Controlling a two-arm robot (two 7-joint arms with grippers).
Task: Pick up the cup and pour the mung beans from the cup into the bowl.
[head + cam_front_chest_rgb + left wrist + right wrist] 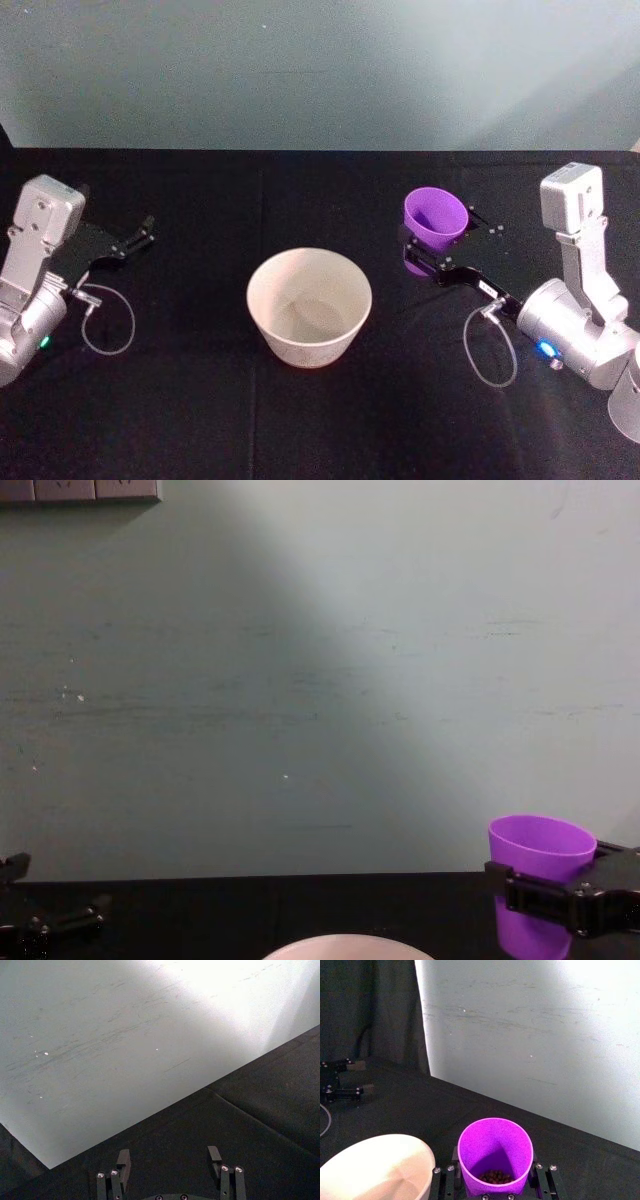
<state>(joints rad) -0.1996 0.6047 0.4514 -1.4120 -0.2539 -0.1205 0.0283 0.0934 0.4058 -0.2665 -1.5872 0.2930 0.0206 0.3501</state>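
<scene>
Head view, location of cup (435,215)? (N.)

Right of bowl (300,345) and apart from it, above black worktop (200,400). Held by right gripper (440,245), jaws closed on the purple wall from both sides. Lower wall partly covered by one dark finger. Contact of base with worktop: cannot tell. (R.)

Mung beans (496,1177)? (N.)

Logged from right wrist view as a small dark brownish cluster at the cup bottom. Nearest part hidden behind the cup's near wall. Single grains too small to count. (R.)

Cup posture? (N.)

Upright in chest view, mouth up. Crossed at mid-height by a black finger, base cut off by the lower edge. (R.)

Bowl? (N.)

Upright near worktop centre, much wider than cup, pale inside. Faint shading at the bottom; contents not determinable. Reduced to a thin arc of rim at the lower edge of chest view, cropped at a corner in right wrist view. (R.)

Left gripper (130,240)? (N.)

Parked at far left of worktop, well apart from bowl. Jaws spread open, bare black cloth between them. Finger bases cropped by the edge of left wrist view. (R.)
</scene>
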